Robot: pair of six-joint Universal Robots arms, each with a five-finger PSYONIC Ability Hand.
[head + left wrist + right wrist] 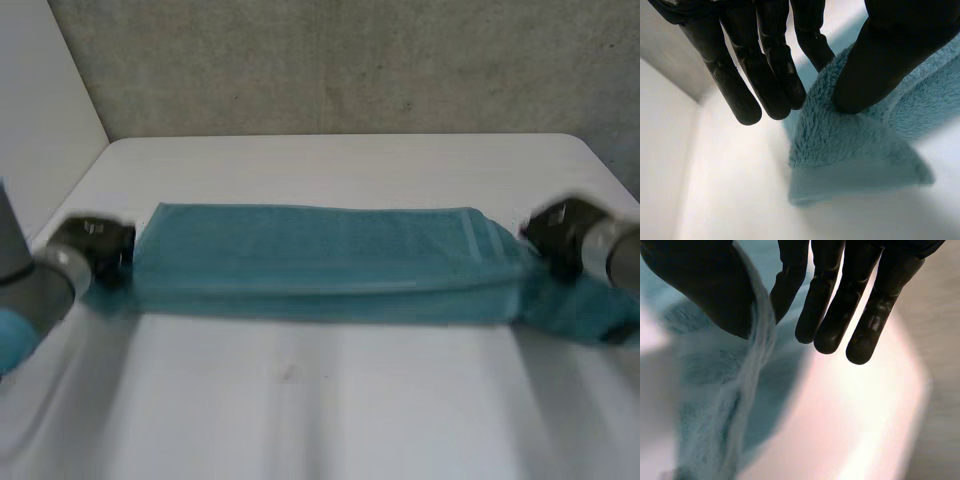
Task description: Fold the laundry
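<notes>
Teal towel point(320, 262) is lying as a long strip on the white table point(300, 400), with its long axis running left to right. Left hand point(95, 248) is pinching the left end between thumb and finger. Right hand point(558, 235) is pinching the towel the same way short of its right end, so some cloth runs on past the hand.
</notes>
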